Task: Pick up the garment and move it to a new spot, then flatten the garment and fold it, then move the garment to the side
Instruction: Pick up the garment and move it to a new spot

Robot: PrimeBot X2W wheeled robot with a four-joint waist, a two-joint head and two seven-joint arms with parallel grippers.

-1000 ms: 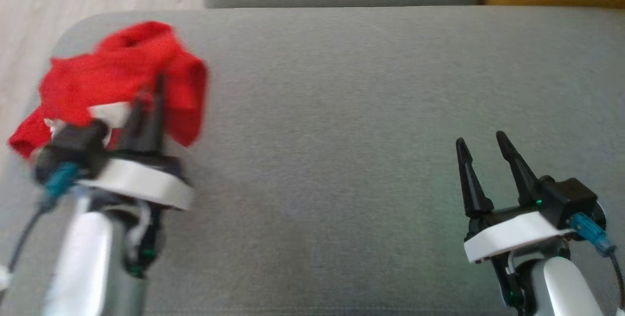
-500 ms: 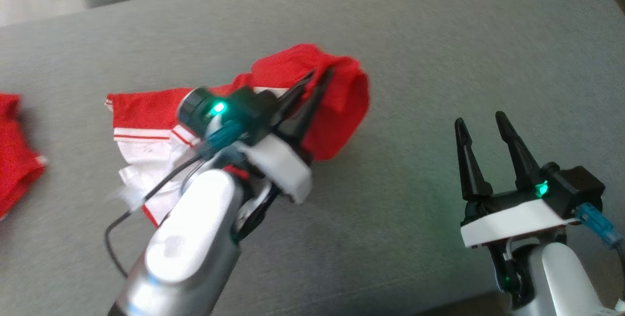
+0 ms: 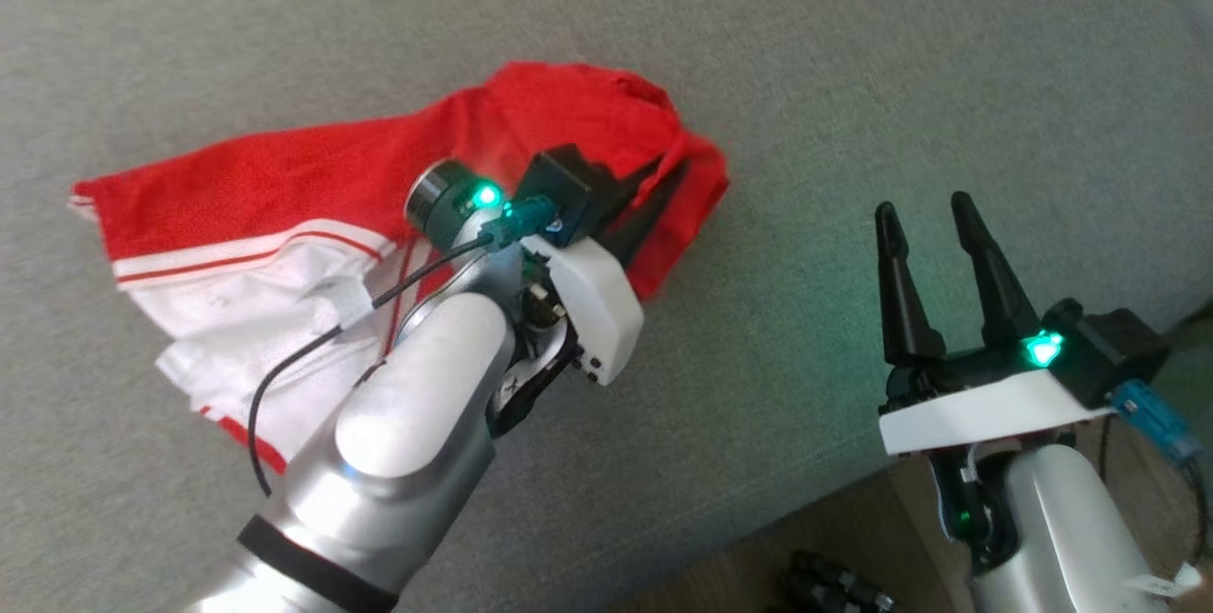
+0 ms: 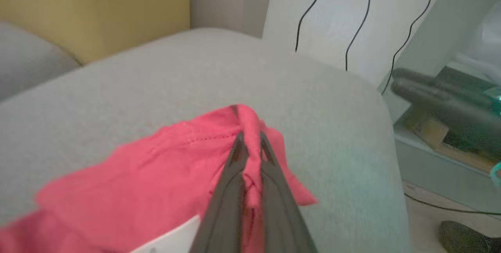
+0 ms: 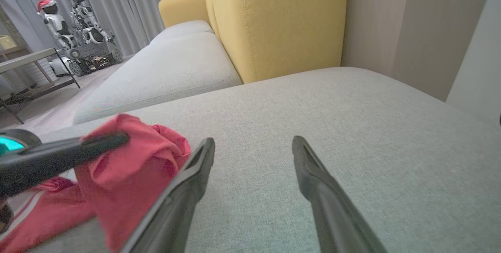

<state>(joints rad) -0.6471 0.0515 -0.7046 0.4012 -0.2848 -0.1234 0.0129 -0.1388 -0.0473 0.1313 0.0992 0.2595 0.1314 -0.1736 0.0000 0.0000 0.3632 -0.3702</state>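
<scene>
The garment (image 3: 284, 177) is red with a white, red-striped part and lies stretched out on the grey sofa cushion (image 3: 853, 73). My left gripper (image 3: 678, 168) is shut on a bunched red fold at the garment's right end, holding that end slightly raised. In the left wrist view a ridge of red garment (image 4: 176, 167) cloth sits pinched between the left gripper's (image 4: 250, 137) tips. My right gripper (image 3: 924, 207) hovers open to the right of the garment, with nothing between its fingers. In the right wrist view the right gripper (image 5: 253, 143) points over bare cushion, with the garment (image 5: 129, 167) at its left.
The cushion's edge runs close behind my right gripper, with wooden floor (image 3: 853, 537) and a dark object (image 3: 834, 585) below it. A yellow backrest (image 5: 274, 22) rises beyond the cushion. Cables (image 4: 352, 22) hang on the wall past the cushion's rounded corner.
The head camera has turned. My left gripper has carried the garment from the cushion's far left corner across towards the right gripper, and the cloth now trails out flatter. The right gripper stays open.
</scene>
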